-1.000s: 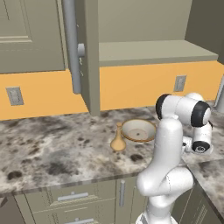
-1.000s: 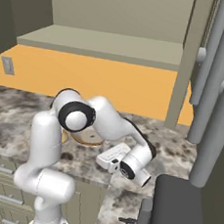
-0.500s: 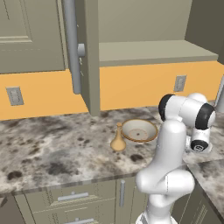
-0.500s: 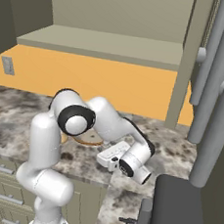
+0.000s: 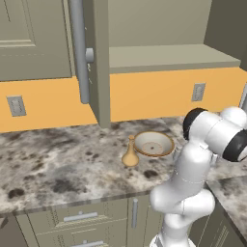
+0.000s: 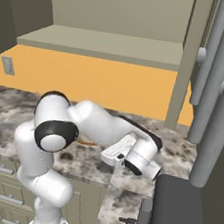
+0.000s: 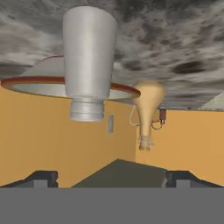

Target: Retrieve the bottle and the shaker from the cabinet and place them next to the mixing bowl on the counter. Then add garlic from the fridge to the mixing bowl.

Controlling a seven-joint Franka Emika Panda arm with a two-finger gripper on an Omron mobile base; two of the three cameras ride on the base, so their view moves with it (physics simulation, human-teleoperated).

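The hand view is rolled upside down. In it the grey shaker [image 7: 89, 57] stands on the speckled counter [image 7: 175, 43], right in front of the mixing bowl [image 7: 30, 81]. The tan bottle [image 7: 148, 105] stands just beside them. My gripper [image 7: 112, 178] is open, its fingertips wide apart and a short way back from the shaker, holding nothing. From the left base view the bottle [image 5: 129, 154] and the bowl [image 5: 153, 144] sit side by side on the counter [image 5: 58, 159], with my arm [image 5: 207, 144] to their right.
The wall cabinet [image 5: 169, 58] stands open above the counter, its door [image 5: 94, 62] swung out with a long grey bar handle [image 5: 79, 53]. Tall grey bar handles [image 6: 219, 96] rise at the right of the right base view. Drawer units [image 5: 77, 222] run under the counter.
The jaws have gone from nearly shut to wide open, letting go of the shaker on the counter. The hand has drawn back a little.
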